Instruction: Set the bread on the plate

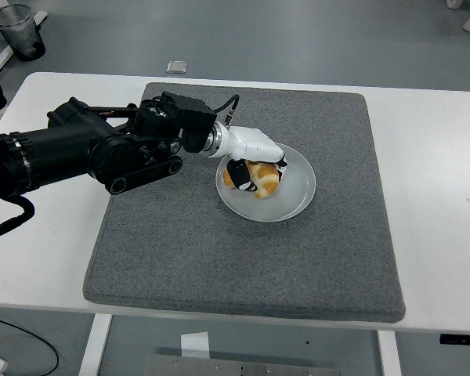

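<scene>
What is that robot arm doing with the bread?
The robot's left hand is reaching over a white plate that sits on a grey mat on the white table. Its fingers are wrapped around a piece of golden bread, which is down in the left part of the plate. The hand has not let go yet. The right arm is not in view.

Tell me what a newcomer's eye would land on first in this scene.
First comes the big black left arm reaching in from the left, its white left hand closed over the golden bread. The bread sits inside the pale round plate, toward its left side, near the middle of the grey mat. The mat covers most of the white table.
</scene>
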You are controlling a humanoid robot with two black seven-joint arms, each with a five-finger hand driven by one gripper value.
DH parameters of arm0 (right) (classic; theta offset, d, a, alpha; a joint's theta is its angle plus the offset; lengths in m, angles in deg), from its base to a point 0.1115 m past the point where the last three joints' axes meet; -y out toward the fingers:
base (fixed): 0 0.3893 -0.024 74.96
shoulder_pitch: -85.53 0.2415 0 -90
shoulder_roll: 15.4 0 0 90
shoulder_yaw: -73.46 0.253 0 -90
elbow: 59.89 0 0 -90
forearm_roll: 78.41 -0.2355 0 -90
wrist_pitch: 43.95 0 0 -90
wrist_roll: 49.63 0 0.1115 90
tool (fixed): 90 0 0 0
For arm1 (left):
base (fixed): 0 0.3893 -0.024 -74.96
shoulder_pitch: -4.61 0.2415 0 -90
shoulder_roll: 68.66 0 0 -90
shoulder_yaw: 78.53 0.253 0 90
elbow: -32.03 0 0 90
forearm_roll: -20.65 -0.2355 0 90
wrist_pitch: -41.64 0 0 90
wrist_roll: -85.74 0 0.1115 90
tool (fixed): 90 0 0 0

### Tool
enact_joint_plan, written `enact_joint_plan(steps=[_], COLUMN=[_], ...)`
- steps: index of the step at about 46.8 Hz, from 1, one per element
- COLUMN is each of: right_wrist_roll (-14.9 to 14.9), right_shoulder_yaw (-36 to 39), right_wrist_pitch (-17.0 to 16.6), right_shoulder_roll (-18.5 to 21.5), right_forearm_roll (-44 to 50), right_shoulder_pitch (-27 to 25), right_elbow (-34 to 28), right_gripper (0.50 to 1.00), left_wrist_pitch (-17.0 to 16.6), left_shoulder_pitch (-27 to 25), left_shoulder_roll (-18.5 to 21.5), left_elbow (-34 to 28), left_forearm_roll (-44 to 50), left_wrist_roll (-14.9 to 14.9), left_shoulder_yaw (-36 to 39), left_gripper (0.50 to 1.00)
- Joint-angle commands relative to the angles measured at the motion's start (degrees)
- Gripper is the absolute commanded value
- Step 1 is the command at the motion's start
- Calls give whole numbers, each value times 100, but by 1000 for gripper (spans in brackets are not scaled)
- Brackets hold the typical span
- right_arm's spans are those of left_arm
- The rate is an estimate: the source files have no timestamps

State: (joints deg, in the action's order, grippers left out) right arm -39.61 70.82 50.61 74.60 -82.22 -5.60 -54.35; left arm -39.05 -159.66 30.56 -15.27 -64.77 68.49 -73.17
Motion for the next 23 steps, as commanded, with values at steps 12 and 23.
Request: enact_joint_plan(steps=[12, 23], right_wrist_roll=[0, 0], right_shoulder_yaw=[0, 0], right_wrist_pitch=[1, 1], right_shoulder_roll=[0, 0], right_forearm_roll=[4, 4], right_shoulder_pitch=[-1, -1], right_elbow=[0, 0], right_gripper=[932, 932], left_wrist_pitch=[0, -8], left_shoulder_pitch=[36, 80], left_shoulder_roll=[-9, -9], left_elbow=[19, 45], left_forearm_roll=[-53, -71], left_wrist_roll=[19, 28], left_shoulder_yaw=[0, 0], left_gripper=[500, 500])
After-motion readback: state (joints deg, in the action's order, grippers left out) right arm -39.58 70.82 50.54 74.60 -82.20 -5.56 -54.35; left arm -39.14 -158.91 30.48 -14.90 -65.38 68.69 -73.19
